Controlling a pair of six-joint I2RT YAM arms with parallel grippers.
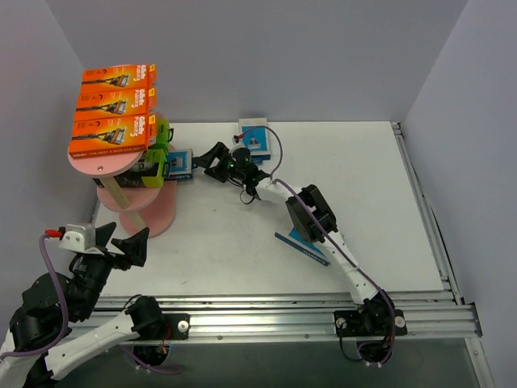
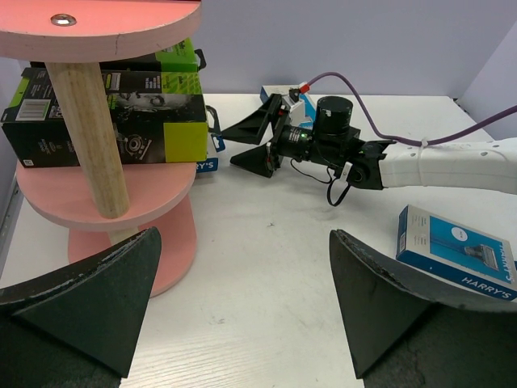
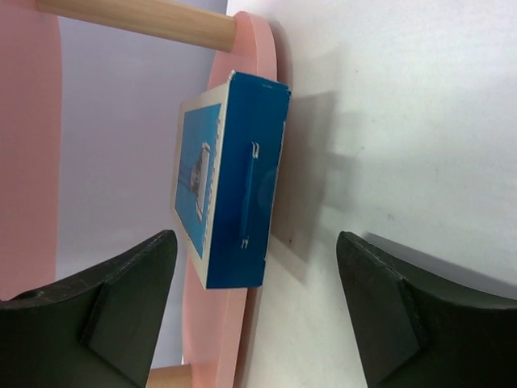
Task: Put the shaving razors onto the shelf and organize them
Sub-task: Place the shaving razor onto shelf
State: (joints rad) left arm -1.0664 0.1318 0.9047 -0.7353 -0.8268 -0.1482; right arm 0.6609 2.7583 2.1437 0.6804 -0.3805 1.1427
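The pink shelf (image 1: 103, 165) stands at the far left. Three orange razor packs (image 1: 113, 101) lie on its top board. Black-and-lime packs (image 2: 113, 113) lie on the middle board (image 2: 105, 206), and a blue pack (image 3: 234, 182) lies at the bottom board's edge (image 3: 254, 73). My right gripper (image 1: 212, 159) is open just right of this blue pack (image 1: 179, 162), both fingers clear of it. A second blue pack (image 1: 254, 133) lies at the back of the table. A third (image 2: 456, 250) lies under the right forearm. My left gripper (image 2: 242, 299) is open and empty in front of the shelf.
The right arm (image 1: 315, 218) stretches diagonally across the table from its base to the shelf, with its purple cable (image 2: 363, 97) looping above it. Grey walls close in the back and both sides. A wooden upright (image 2: 93, 137) carries the shelf's boards.
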